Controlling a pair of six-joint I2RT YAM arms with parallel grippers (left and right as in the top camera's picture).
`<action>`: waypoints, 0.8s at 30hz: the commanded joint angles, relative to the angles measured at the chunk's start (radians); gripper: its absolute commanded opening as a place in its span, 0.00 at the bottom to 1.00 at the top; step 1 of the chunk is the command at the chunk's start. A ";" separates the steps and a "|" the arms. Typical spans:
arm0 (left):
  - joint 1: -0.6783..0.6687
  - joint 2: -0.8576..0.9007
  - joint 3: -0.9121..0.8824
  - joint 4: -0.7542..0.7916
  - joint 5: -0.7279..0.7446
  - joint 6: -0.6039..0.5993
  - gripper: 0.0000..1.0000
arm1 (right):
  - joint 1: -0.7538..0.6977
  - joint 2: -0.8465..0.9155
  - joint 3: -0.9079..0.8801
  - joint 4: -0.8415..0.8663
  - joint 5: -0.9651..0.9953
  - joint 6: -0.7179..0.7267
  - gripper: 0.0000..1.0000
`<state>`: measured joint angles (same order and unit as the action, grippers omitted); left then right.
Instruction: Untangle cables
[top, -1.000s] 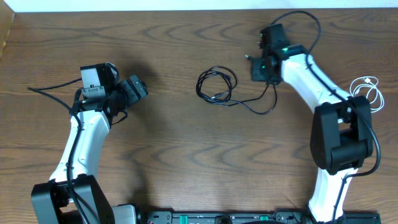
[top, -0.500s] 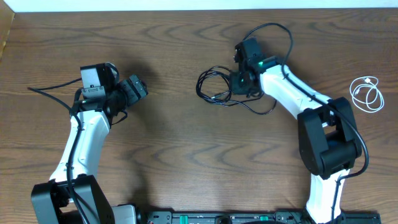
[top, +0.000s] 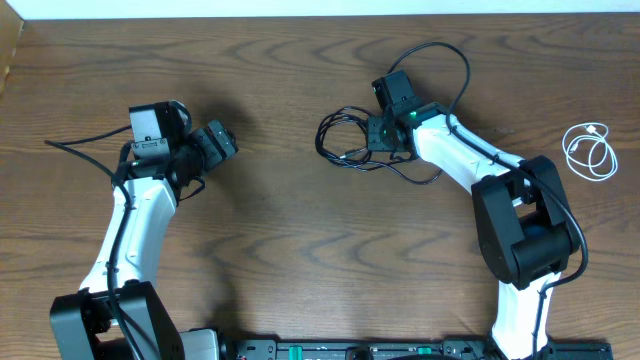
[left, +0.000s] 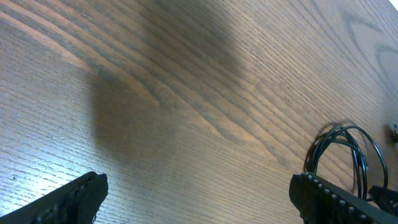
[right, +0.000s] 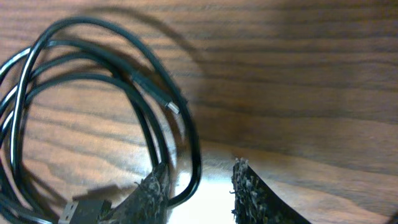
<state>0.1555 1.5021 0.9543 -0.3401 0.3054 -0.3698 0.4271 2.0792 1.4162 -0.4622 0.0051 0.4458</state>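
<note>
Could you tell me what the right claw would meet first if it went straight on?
Most likely the coiled thin black cable; one strand lies between the right claw fingers.

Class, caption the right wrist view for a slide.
Right gripper straddles a strand of the coiled black cables on a wooden table.

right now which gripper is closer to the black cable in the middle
Right. The right gripper is at the black cable's right edge, straddling one strand. The left gripper is well off to the cable's left, not touching it.
</note>
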 joint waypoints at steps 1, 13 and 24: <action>0.003 -0.001 0.012 -0.003 -0.007 0.001 0.98 | 0.002 -0.017 -0.007 0.008 0.053 0.041 0.29; 0.003 -0.001 0.012 -0.003 -0.007 0.001 0.98 | 0.005 -0.015 -0.008 0.034 0.056 0.073 0.20; 0.003 -0.001 0.012 -0.003 -0.007 0.001 0.98 | 0.027 0.003 -0.019 0.040 0.056 0.082 0.17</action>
<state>0.1555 1.5021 0.9543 -0.3401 0.3054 -0.3698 0.4381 2.0792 1.4067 -0.4240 0.0456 0.5087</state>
